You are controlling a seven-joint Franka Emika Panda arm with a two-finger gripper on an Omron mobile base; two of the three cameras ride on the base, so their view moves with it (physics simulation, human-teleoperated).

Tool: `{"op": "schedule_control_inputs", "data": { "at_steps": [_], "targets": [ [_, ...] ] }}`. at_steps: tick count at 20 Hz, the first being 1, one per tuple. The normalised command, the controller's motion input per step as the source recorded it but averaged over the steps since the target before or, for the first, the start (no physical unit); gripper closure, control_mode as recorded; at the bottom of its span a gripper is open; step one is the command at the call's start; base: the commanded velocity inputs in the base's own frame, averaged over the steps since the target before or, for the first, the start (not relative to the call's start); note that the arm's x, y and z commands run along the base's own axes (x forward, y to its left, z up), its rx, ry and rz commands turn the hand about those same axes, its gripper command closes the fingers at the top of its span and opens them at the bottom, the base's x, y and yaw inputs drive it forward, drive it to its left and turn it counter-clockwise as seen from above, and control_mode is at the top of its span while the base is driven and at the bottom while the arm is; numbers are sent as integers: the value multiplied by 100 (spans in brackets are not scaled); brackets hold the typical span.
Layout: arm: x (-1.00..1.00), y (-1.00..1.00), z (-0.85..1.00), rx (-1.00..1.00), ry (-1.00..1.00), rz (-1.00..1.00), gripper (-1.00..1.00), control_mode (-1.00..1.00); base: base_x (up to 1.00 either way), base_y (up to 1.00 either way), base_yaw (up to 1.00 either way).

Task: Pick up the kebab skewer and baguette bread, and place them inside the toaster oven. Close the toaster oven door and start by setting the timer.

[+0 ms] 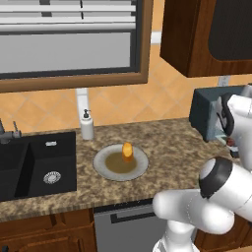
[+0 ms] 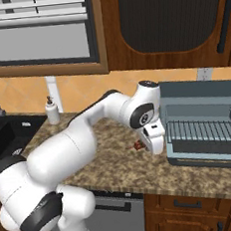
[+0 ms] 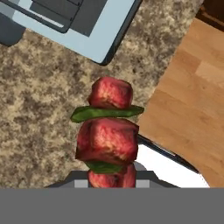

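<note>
My gripper [image 2: 149, 145] is shut on the kebab skewer [image 3: 109, 135], whose red meat chunks and green slices stand out along the hand view. It hangs over the counter just left of the open toaster oven [image 2: 203, 124]. The toaster oven door [image 2: 204, 160] lies folded down flat, and the wire rack [image 2: 199, 129] inside is bare. A small red tip of the skewer [image 2: 138, 145] pokes out beside the hand. The orange-yellow baguette bread [image 1: 127, 151] stands on a grey plate [image 1: 106, 165] in the middle of the counter, well left of the gripper.
A black sink [image 1: 34, 165] is set into the counter at the left, with a white soap dispenser [image 1: 87, 125] by its back right corner. Dark wall cabinets [image 2: 168, 22] hang above the oven. The counter's front edge lies off to one side of the hand, and the wooden floor [image 3: 197, 87] far below.
</note>
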Motion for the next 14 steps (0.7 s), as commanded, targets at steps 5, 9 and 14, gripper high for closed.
{"op": "schedule_control_inputs", "data": {
  "at_steps": [5,9,14],
  "targets": [
    [0,-52,0,0,0,-12,100,-100,0,0,0],
    [0,-39,0,0,0,-9,100,-100,0,0,0],
    [1,-36,2,0,0,-7,100,-100,0,0,0]
  ]
}}
